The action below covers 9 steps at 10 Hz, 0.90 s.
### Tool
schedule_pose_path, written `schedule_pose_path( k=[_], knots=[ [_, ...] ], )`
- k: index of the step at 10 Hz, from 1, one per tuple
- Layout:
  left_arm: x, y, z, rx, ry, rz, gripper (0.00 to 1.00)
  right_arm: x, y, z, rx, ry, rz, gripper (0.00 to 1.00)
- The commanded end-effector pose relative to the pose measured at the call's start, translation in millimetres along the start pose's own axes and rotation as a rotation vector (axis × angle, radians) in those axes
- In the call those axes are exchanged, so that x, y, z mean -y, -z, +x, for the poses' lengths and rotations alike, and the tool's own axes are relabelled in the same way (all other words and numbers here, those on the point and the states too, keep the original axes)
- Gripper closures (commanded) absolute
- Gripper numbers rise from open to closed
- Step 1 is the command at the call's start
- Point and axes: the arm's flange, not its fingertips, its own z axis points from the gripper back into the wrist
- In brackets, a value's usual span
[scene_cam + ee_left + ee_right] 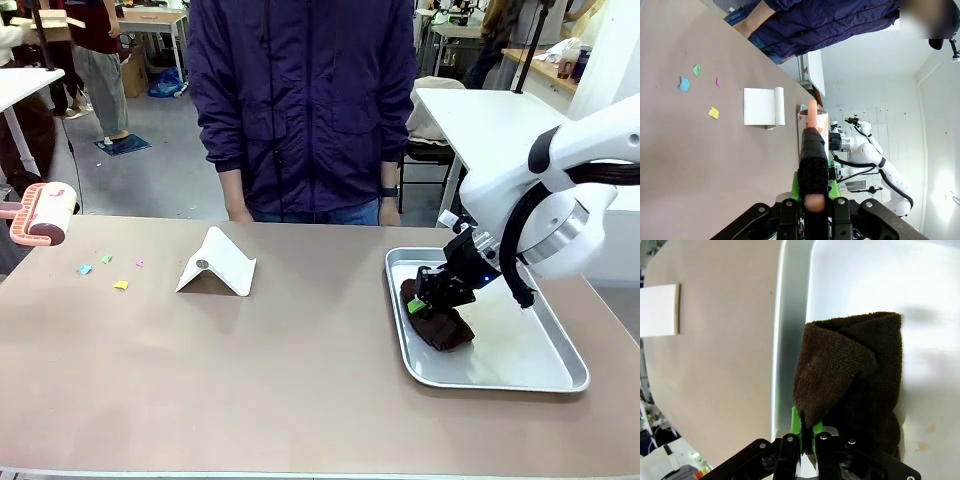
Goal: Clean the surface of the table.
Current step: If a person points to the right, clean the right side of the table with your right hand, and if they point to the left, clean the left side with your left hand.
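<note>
While the right fingers (pixel 795 421) pinch the brown cloth (pixel 850 370) in the tray (pixel 560 375), the paper scraps (pixel 120 285) lie far-left on the tabletop (pixel 250 380), near the roller (pixel 45 212) clamped by the left fingers (pixel 794 186).

The right arm (pixel 590 150) comes in from the right, its wrist (pixel 555 228) bent down and pointing left. The right claw (pixel 428 297) points downward, green pads pinched tight on a brown cloth (pixel 850 365). The left claw (pixel 813 190) is clamped on a roller handle (pixel 813 155), fingers level.
</note>
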Motion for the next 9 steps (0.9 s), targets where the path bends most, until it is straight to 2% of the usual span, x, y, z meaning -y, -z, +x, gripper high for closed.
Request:
schedule_pose_path(
  k=[1, 5, 9],
  knots=[
    [4, -3, -1, -0.007, 0.006, -0.011, 1.0, 7, 1, 5, 0.037, -0.005, -0.035, 0.91],
    [4, -3, -1, -0.007, 0.006, -0.011, 1.0, 32, -11, 12, 0.098, 0.078, -0.14, 0.91],
    [4, -3, -1, -0.007, 0.006, -0.011, 1.0, 65, -34, 21, 0.151, 0.196, -0.148, 0.91]
  ],
)
